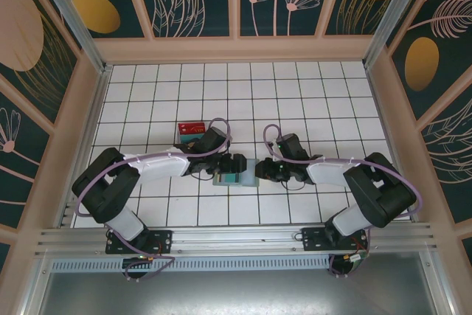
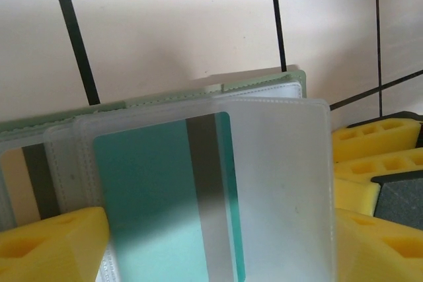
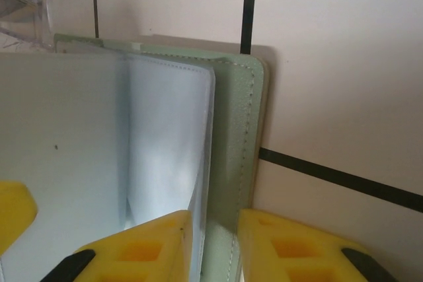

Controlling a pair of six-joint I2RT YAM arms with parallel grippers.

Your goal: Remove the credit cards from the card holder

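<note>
Left wrist view: card holder (image 2: 264, 87) lies open on the tile, with its grey-green stitched cover underneath and frosted clear sleeves (image 2: 284, 163) fanned on top. The teal card (image 2: 152, 203) sits inside the top sleeve, a grey stripe running down its right part. It lies directly between the left gripper's pads. A tan card (image 2: 13, 189) with a dark stripe is in a lower sleeve, just outside the left-hand pad and mostly cut off by the frame edge.

The left gripper (image 2: 218, 229) is spread wide, one yellow foam pad (image 2: 53, 246) at each lower corner and the top sleeve spanning the gap between them. Whether the pad edges touch the sleeve cannot be told.

Right wrist view: the right gripper (image 3: 215, 236) is set narrow, partly open over the holder's long stitched edge. One pad (image 3: 145, 249) is over a sleeve, the other over the outer green cover. Ahead of the fingertips the cover runs away to its rounded corner. A clear tray (image 3: 23, 4) shows ahead and to the left of the fingers, past the holder's far end.

Top external view: the holder lies flat directly between the two grippers, which face each other tip to tip, the left over the holder's far-left part and the right at its right edge. The tray sits just beside the left gripper's wrist, on the far side, with something red in it, too small to read further. All of it rests on a white tiled table (image 1: 295, 94) with black grid lines.
</note>
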